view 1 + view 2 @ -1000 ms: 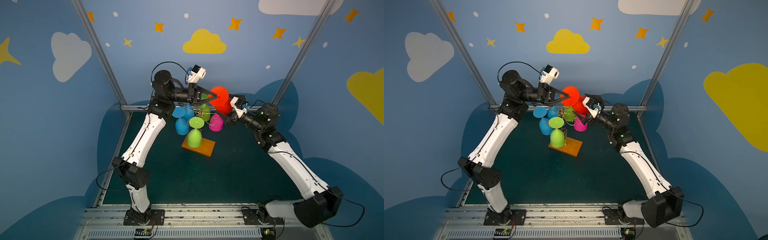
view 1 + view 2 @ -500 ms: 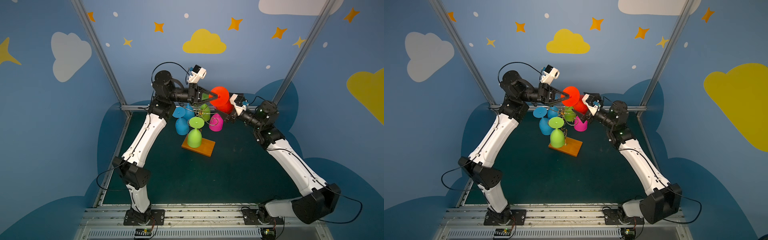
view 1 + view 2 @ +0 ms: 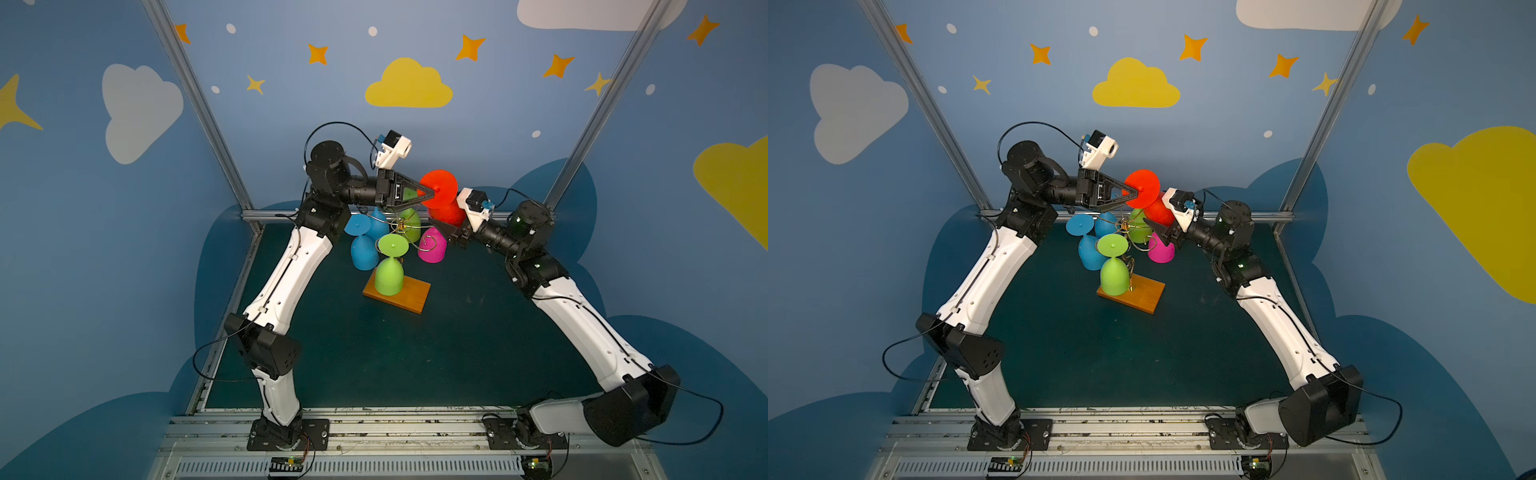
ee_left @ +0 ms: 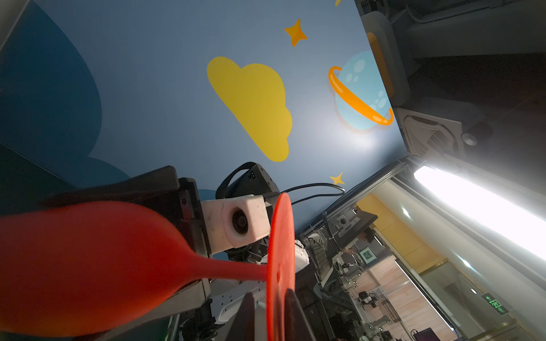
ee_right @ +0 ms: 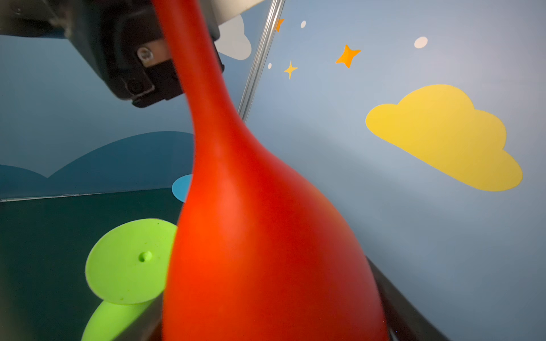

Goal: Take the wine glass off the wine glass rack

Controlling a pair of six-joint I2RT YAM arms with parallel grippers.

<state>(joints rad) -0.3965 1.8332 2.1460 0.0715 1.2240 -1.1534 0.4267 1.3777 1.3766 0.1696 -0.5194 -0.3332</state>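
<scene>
We see a handover in mid-air. The left pincer (image 3: 430,192), which clamped the red wine glass (image 3: 440,195) by its foot a moment ago, is easing apart; the right pincer (image 3: 446,232), narrowing, brackets its bowl above the wine glass rack (image 3: 397,286); grip unconfirmed.

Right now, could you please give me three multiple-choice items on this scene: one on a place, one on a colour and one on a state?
1. The red wine glass is
A. on the table
B. above the wine glass rack, between both grippers
C. on the wooden base

2. The rack's base is
A. white
B. black
C. orange-brown

3. The front green glass hangs
A. bowl down
B. bowl up
C. sideways

1 B: the red wine glass sits above the wine glass rack, between the left gripper and the right gripper.
2 C: the base is orange-brown wood.
3 A: the front green glass has its foot on top.
</scene>
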